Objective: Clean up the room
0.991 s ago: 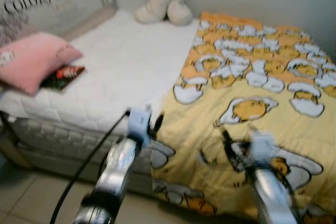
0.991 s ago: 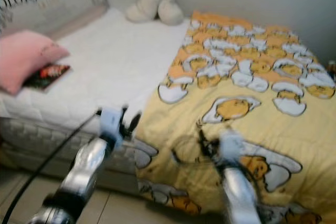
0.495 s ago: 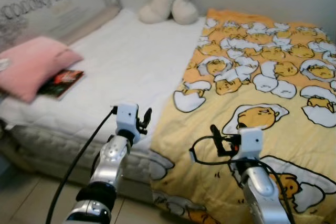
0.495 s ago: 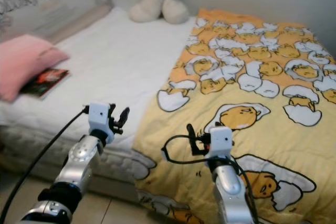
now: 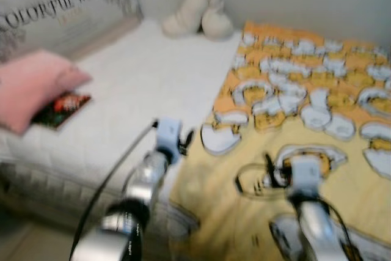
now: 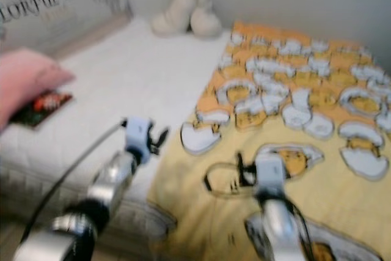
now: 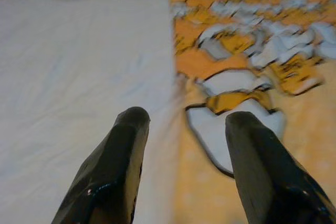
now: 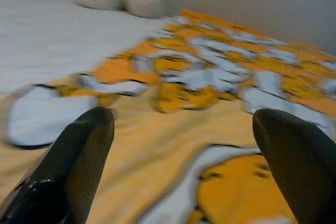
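A yellow blanket [image 5: 305,90] printed with egg cartoons covers the right part of a bed, and the white mattress [image 5: 134,77] lies bare on the left. My left gripper [image 5: 188,137] hangs open over the blanket's left edge, where blanket and mattress meet [image 7: 178,93]. Its two black fingers [image 7: 123,150] hold nothing. My right gripper [image 5: 269,169] is also open, low over the blanket [image 8: 173,129] nearer the bed's front. A pink pillow [image 5: 30,87] lies at the left with a red and black book [image 5: 61,107] partly under it.
A cream plush toy [image 5: 198,13] sits at the far end of the bed against the wall. A headboard panel [image 5: 61,10] lettered "COLORFUL WORLD" stands along the left. The bed's front side drops away at the lower left. The head views are blurred.
The whole picture has shifted and blurred, so the camera has moved in toward the bed. Both grippers now reach over the bed top and are still open.
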Robot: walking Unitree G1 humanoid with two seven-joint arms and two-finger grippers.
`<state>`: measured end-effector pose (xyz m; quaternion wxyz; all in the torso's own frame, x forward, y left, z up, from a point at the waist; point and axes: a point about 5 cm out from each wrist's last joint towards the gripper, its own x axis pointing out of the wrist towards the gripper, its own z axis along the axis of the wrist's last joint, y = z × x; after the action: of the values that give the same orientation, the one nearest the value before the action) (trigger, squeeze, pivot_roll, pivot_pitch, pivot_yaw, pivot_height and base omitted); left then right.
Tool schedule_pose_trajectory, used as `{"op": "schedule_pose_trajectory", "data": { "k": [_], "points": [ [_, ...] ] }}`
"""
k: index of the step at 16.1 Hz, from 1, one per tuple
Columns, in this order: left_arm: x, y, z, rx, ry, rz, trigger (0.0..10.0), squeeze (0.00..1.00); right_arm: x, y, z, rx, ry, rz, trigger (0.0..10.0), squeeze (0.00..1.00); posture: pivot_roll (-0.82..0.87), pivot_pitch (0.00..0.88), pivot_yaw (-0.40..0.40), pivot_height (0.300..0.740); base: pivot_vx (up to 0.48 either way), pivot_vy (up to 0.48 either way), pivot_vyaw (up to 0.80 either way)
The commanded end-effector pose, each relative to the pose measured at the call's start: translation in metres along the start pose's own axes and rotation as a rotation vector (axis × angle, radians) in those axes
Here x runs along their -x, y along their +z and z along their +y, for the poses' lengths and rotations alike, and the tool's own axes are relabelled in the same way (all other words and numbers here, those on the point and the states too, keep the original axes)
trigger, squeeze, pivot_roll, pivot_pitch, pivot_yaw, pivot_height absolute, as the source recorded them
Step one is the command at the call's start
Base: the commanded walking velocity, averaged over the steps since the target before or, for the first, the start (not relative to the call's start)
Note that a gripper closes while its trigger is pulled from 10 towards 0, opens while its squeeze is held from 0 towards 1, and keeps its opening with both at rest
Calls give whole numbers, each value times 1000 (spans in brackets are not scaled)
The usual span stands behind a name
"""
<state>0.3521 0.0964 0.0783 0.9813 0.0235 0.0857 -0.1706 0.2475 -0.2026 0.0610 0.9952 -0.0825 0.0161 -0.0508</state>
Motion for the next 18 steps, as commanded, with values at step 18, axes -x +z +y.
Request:
{"op": "schedule_pose_trajectory", "data": {
  "k": [18],
  "points": [
    [0, -30, -112, -287, -206, 171, 10000, 0, 134, 1, -32, 80, 19, 280, 10000, 0, -254, 296, -98, 740, 27, 0, 0]
  ]
}}
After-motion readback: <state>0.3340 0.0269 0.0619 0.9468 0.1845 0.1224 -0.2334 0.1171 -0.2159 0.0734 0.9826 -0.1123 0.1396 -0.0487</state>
